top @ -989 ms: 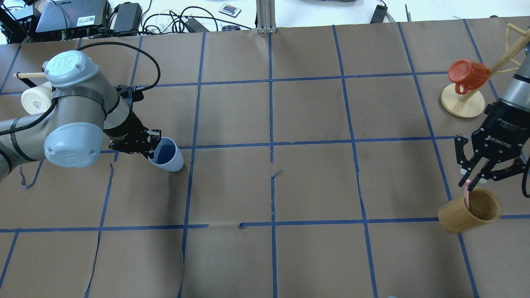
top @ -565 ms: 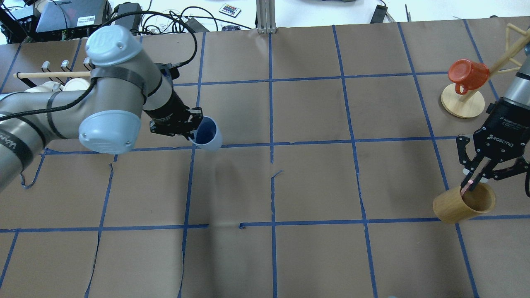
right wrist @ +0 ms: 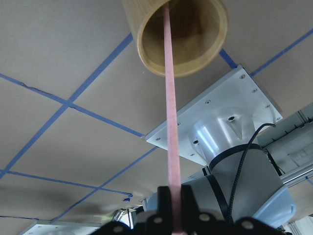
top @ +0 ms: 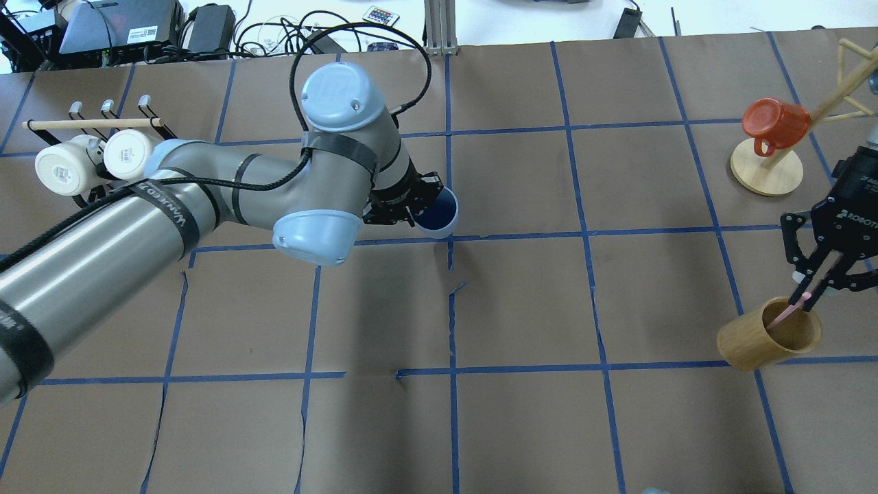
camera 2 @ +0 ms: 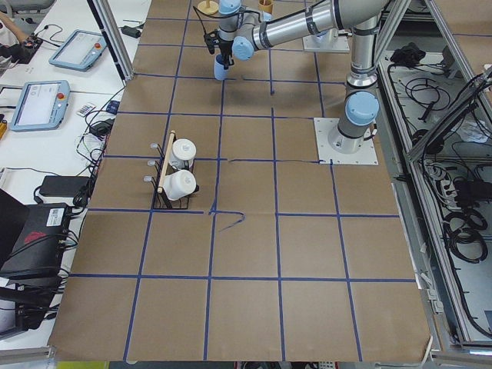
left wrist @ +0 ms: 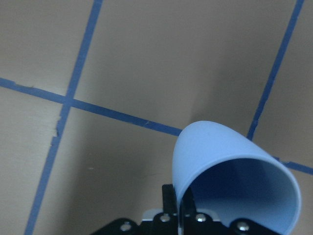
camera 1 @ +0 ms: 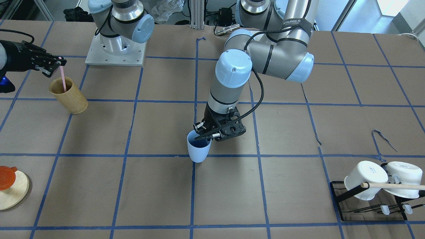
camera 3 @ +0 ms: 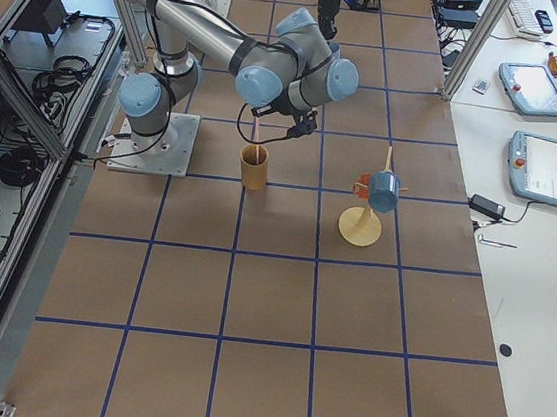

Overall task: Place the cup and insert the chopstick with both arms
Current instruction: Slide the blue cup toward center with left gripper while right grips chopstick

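Pinching the cup (camera 1: 198, 151) by its rim in the closed left gripper (camera 1: 204, 134) near the middle of the worktop (top: 521, 425), and clamping the chopstick (right wrist: 170, 98) in the right gripper (top: 804, 296), lower end inside the bamboo cylinder (top: 744, 346) by the right edge.

- We see the cup (camera 1: 198, 151), a small light-blue handleless tumbler with a darker blue inside, mouth up and slightly tilted, near the middle of the table by a crossing of tape lines.
- The left gripper (camera 1: 204, 132) pinches its rim, one finger inside and one outside. We cannot tell whether its base touches the paper.
- We see the chopstick (camera 1: 62, 79), thin, straight and pale pink, at the table's right side. The right gripper (camera 1: 59, 64) clamps its top end, while its lower end slants into the bamboo holder (camera 1: 71, 99).
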### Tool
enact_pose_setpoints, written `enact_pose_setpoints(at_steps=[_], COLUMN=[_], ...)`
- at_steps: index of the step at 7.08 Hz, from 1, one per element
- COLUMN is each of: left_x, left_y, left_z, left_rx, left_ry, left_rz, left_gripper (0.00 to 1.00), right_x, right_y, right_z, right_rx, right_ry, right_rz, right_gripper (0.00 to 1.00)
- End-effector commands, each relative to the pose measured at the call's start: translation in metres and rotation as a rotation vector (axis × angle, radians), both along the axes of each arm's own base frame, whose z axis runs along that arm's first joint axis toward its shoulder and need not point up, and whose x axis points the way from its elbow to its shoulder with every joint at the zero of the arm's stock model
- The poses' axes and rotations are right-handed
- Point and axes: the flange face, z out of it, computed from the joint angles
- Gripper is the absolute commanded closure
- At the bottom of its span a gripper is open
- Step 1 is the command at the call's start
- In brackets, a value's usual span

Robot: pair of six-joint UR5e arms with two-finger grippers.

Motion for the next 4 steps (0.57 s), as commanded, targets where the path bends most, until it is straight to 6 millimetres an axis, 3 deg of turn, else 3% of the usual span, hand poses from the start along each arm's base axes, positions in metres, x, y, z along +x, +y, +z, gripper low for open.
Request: enact_pose_setpoints(at_steps=[1,2,3,4], left_x=[-0.017,-0.018,-0.018,-0.018], left_y=[0.0,0.001,0.0,0.0], left_z=[-0.012,-0.013,-0.012,-0.013], left_rx=[0.014,0.015,0.014,0.015], left_ry=[0.006,0.006,0.006,0.004], left_rz=[0.043,0.042,0.041,0.044], left_gripper=[1.0,0.92,0.64,0.19], right_x=[-0.005,-0.005,0.0,0.004], right_y=[-0.002,-0.003,-0.005,-0.008], right_z=[0.045,0.067,0.085,0.1], right_rx=[0.017,0.016,-0.005,-0.027], right_ry=[0.006,0.004,-0.021,-0.046], right_rz=[-0.032,-0.037,-0.065,-0.094], right_gripper=[0.97,0.98,0.99,0.99])
